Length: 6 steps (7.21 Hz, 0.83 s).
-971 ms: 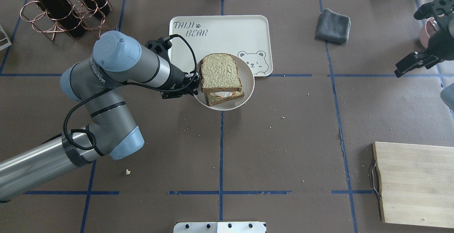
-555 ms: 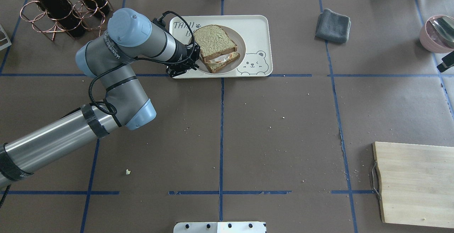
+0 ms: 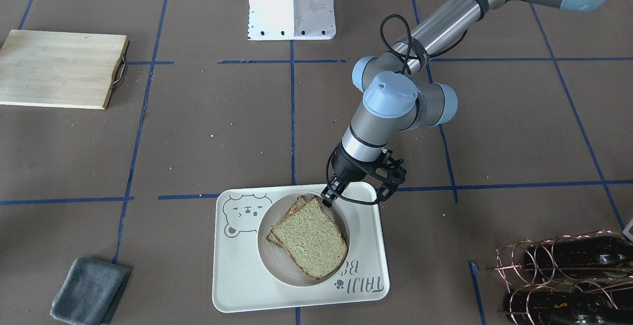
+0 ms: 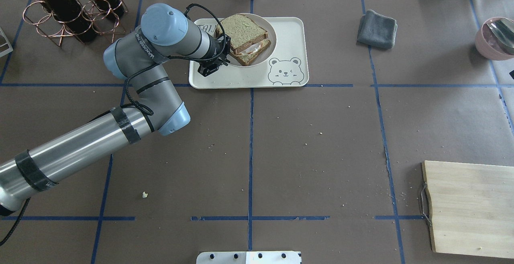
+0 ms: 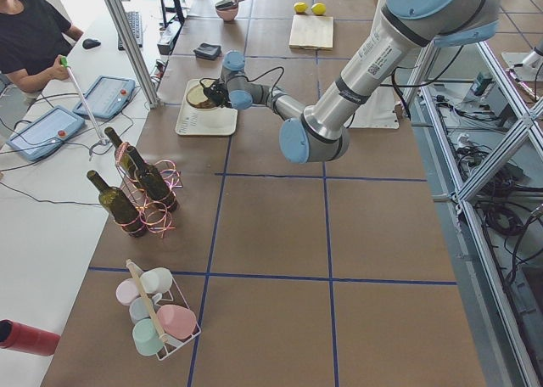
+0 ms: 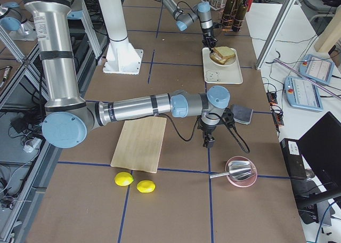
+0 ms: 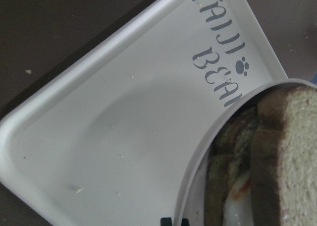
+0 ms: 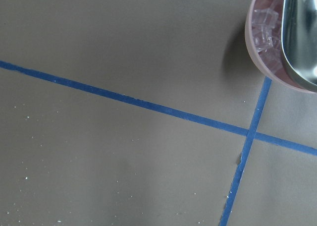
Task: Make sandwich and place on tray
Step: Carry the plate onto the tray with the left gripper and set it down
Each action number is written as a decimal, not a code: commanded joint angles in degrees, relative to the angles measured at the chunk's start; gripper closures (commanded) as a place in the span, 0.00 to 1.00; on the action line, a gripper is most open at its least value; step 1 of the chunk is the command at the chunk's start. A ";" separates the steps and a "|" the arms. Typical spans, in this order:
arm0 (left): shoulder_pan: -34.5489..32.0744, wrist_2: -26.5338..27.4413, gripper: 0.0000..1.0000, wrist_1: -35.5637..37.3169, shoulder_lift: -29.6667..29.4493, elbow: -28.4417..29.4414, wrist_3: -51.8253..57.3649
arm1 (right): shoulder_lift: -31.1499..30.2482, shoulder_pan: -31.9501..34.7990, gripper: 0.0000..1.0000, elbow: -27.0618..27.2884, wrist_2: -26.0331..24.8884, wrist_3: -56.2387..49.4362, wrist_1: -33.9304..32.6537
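The sandwich point(image 4: 243, 35), two brown-crusted bread slices with fried egg between, lies on a small round white plate point(image 4: 268, 51). The plate is over the middle part of the cream bear tray point(image 4: 289, 35). My left gripper point(image 4: 225, 54) is shut on the plate's near left rim. I cannot tell whether the plate rests on the tray. The front view shows the gripper point(image 3: 329, 197), the sandwich point(image 3: 309, 238) and the tray point(image 3: 237, 285). The left wrist view shows the plate rim point(image 7: 218, 132) over the tray point(image 7: 124, 137). My right gripper point(image 6: 209, 140) hangs near the pink bowl; open or shut I cannot tell.
A grey cloth point(image 4: 376, 29) lies right of the tray. A pink bowl with a metal scoop point(image 4: 496, 39) sits at the far right. A wooden cutting board point(image 4: 470, 207) is at the near right. A copper rack of wine bottles point(image 4: 68, 7) stands far left.
My left gripper carried the plate with the sandwich from the table in front of the tray to over the tray's middle part. My right arm drew back out of the overhead view.
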 commanded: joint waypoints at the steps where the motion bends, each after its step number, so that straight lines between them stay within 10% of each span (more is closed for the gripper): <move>1: 0.28 0.23 0.82 -0.36 -0.40 0.82 0.09 | 0.02 0.17 0.00 -0.26 -0.07 2.98 0.04; 2: 0.28 0.32 0.56 -0.44 -0.31 0.64 0.44 | 0.11 0.17 0.00 -0.26 -0.07 4.14 0.04; 3: 0.20 0.32 0.01 -0.36 0.21 0.29 4.01 | 0.11 0.52 0.00 -0.26 -0.07 4.15 0.04; 6: -2.86 0.15 0.00 0.96 12.57 -15.05 21.94 | 0.11 0.96 0.00 -0.35 -0.07 4.15 0.04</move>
